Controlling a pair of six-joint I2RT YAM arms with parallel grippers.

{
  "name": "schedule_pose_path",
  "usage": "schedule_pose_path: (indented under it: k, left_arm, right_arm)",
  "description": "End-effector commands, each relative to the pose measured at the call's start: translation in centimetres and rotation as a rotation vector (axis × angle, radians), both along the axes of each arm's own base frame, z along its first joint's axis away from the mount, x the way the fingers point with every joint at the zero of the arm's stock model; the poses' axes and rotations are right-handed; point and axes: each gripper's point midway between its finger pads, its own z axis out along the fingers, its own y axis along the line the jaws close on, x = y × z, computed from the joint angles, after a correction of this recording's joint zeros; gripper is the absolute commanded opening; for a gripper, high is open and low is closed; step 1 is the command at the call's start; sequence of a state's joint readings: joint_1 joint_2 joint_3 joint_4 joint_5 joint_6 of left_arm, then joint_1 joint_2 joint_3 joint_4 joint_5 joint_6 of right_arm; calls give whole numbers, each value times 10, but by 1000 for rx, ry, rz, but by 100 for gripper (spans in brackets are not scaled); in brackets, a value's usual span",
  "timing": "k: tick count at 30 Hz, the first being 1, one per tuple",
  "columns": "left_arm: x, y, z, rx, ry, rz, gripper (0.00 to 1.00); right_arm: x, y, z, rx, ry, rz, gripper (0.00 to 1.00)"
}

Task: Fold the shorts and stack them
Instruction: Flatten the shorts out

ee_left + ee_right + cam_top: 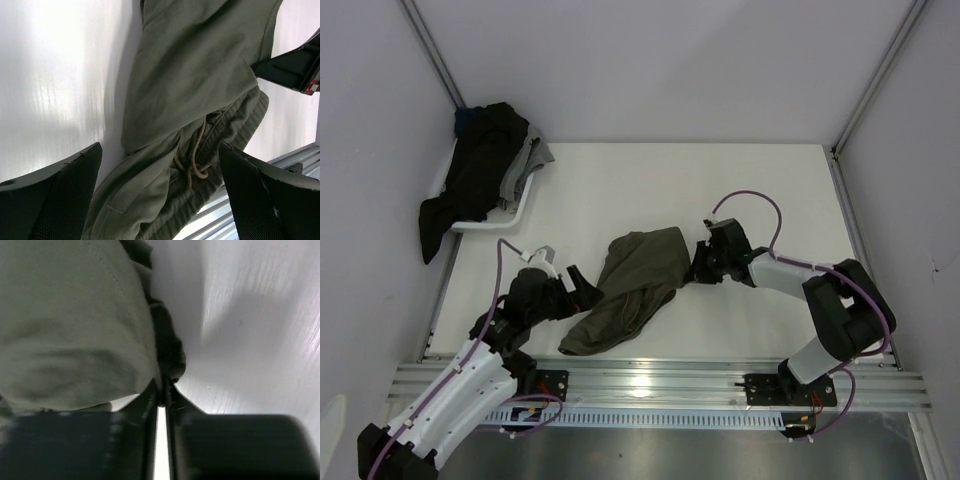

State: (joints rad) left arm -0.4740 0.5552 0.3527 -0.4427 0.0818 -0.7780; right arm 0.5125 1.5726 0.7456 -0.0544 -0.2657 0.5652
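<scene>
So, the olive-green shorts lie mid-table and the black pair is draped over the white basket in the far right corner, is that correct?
Not quite: the top view shows the white basket, with the black shorts draped over it, in the far left corner, not the right. The olive-green shorts do lie in the middle of the table.

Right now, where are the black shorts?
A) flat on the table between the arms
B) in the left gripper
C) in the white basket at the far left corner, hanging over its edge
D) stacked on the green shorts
C: the black shorts are heaped in the white basket with one end hanging over its left rim; only the green shorts lie outside it.
</scene>
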Motion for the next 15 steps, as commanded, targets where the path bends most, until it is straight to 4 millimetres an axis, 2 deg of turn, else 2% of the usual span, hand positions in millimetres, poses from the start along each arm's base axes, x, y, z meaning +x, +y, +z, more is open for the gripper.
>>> schedule_pose_path:
  k: [1, 2, 4, 5, 6, 8, 9, 10, 13, 15]
  left_arm:
    - [6, -7, 5, -25, -29, -9, 99]
    - [6, -7, 5, -26, -32, -14, 99]
    - [8, -9, 6, -25, -42, -22, 99]
    - [9, -10, 6, -25, -46, -27, 99]
    - [11, -10, 4, -17, -41, -30, 99]
    - [15, -14, 8, -9, -65, -58, 99]
    - [17, -16, 6, 1, -60, -70, 99]
    - [21, -16, 8, 18, -78, -81, 99]
    - [34, -22, 14, 40, -124, -107, 99]
    - [43, -30, 27, 26, -184, -133, 99]
  right_arm:
    - [23, 8, 32, 94, -57, 9, 0]
    - [35, -3, 39, 112, -57, -22, 0]
    - [55, -16, 69, 165, -99, -59, 0]
    - [68, -33, 82, 199, -106, -108, 0]
    - [79, -41, 105, 220, -145, -130, 0]
    - [92, -56, 130, 245, -183, -172, 0]
    - [99, -70, 139, 254, -193, -209, 0]
    - [108, -76, 160, 267, -236, -220, 0]
    - [121, -102, 180, 280, -252, -277, 0]
    - [127, -118, 186, 301, -252, -319, 0]
